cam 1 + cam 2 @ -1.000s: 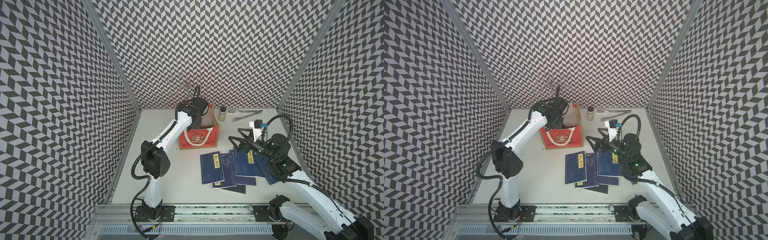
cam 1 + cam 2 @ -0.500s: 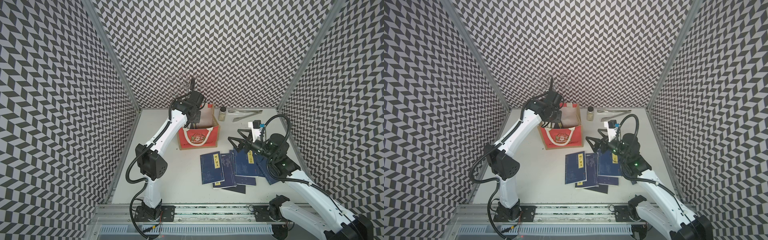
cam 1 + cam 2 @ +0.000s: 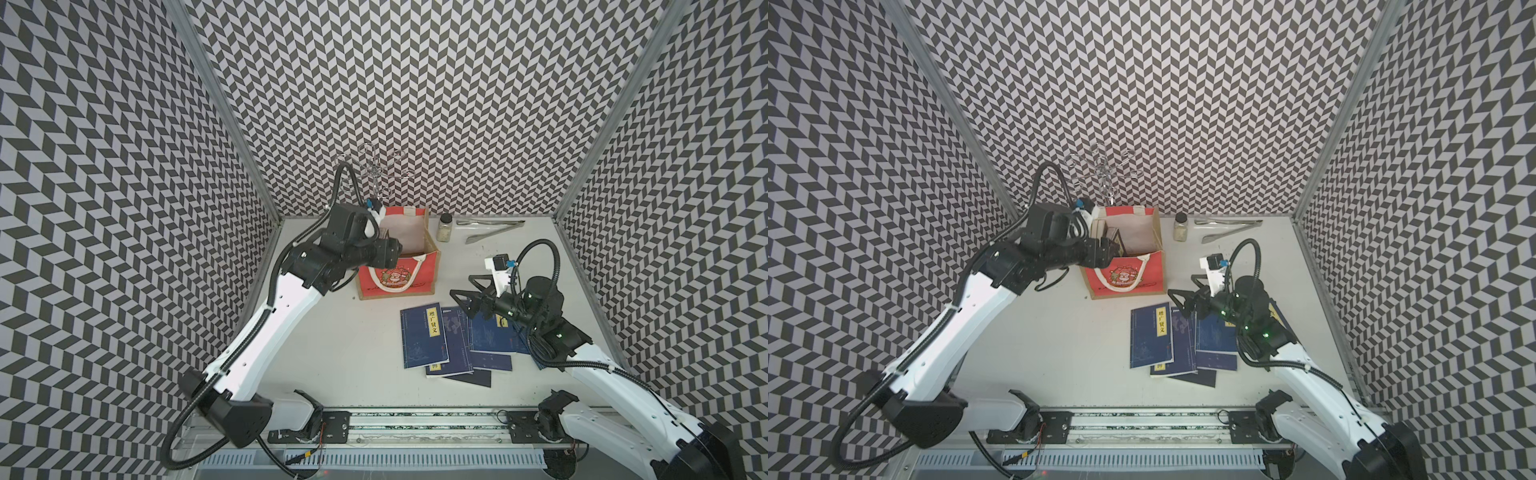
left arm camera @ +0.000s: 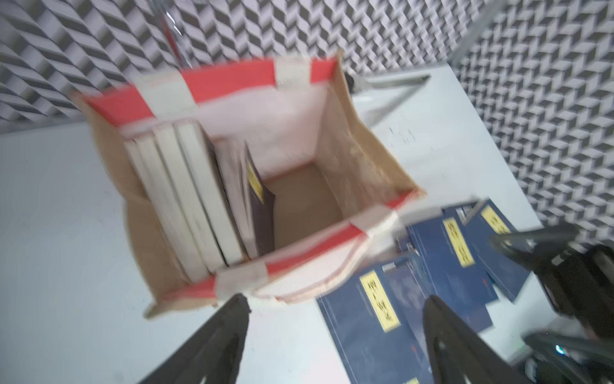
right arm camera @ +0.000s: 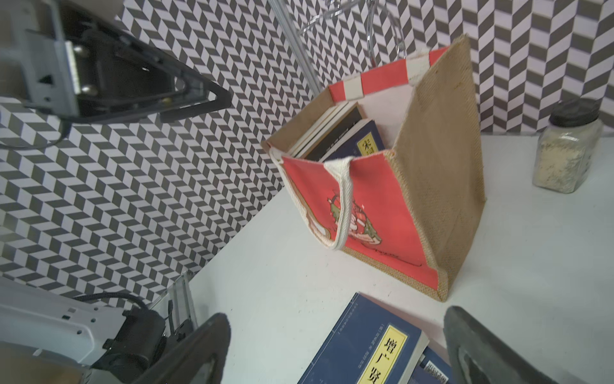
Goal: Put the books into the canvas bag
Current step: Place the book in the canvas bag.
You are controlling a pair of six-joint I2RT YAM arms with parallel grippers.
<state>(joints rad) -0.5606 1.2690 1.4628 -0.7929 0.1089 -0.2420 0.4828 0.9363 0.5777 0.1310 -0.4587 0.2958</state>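
Lister: Left arm (image 3: 282, 316) drew back from the bag (image 3: 419, 272) mouth since the earlier frame. Left fingers (image 4: 226, 335) went from nearly closed to wide and held nothing.

Checker: Bag, position?

Lister: Upright at the back of the counter (image 3: 353, 353), with the red printed front toward the arms and one handle drooped over it. Left fingers hovered by its near rim.

Checker: Contents?

Lister: Several books (image 4: 186, 192) stood on edge inside, packed against one jute side. A navy book (image 4: 262, 212) with a yellow label was last in the row.

Checker: Outside the bag?

Lister: A loose pile (image 3: 453, 345) of navy books lay flat and overlapping on the counter, in front of the bag and apart from it.

Checker: Right arm (image 3: 590, 374)?

Lister: Lowered a little. Right fingers (image 5: 206, 349) were spread wide and held nothing, above the pile's edge nearest the bag.

Checker: Sundries?

Lister: One jar (image 3: 444, 227) and one pair of tongs (image 3: 490, 230) were at the back, beside the bag.
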